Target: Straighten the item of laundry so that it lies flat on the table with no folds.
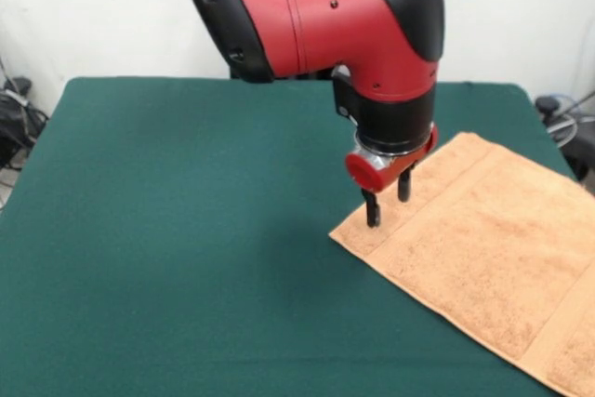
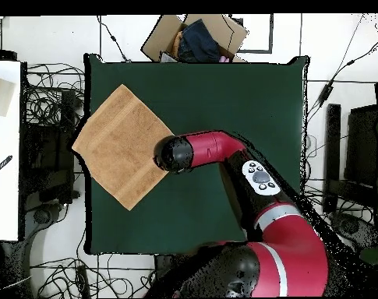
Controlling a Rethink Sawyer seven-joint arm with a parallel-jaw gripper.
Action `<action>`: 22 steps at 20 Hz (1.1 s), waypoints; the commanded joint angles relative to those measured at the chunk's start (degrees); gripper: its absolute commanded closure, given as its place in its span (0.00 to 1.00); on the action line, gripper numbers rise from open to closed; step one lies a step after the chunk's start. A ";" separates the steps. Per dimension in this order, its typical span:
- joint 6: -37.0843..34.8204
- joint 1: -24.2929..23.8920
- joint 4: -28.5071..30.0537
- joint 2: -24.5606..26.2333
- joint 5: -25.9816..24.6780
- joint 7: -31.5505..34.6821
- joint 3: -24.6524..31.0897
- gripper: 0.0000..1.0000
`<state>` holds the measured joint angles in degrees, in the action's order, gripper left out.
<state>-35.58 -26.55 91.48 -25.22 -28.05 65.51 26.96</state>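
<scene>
The peach-orange towel (image 1: 483,248) lies spread out on the right side of the dark green table (image 1: 186,230), turned like a diamond, with a woven band along its far-left edge. It runs past the picture's right edge. In the overhead view the towel (image 2: 118,144) sits at the table's (image 2: 231,101) left side, and its left corner reaches the table edge. My gripper (image 1: 388,202) points straight down over the towel's corner nearest the table's middle. Its two black fingers are apart with nothing between them, tips at or just above the cloth. In the overhead view the wrist (image 2: 174,153) hides the gripper.
An open cardboard box (image 2: 196,37) with dark cloth stands beyond the table's top edge in the overhead view. Cables (image 2: 47,101) lie round the table, and a white surface (image 2: 5,148) is at the left. Bare green felt spreads left of the towel in the front view.
</scene>
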 commanded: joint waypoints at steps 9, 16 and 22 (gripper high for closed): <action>1.75 3.12 1.33 4.72 3.22 13.79 -6.75 0.00; 3.49 4.97 0.75 6.43 3.45 14.93 -8.95 0.00; 6.85 6.68 0.31 8.58 3.76 15.75 -10.89 0.00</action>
<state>-34.16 -22.20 91.32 -22.64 -25.01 65.53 20.14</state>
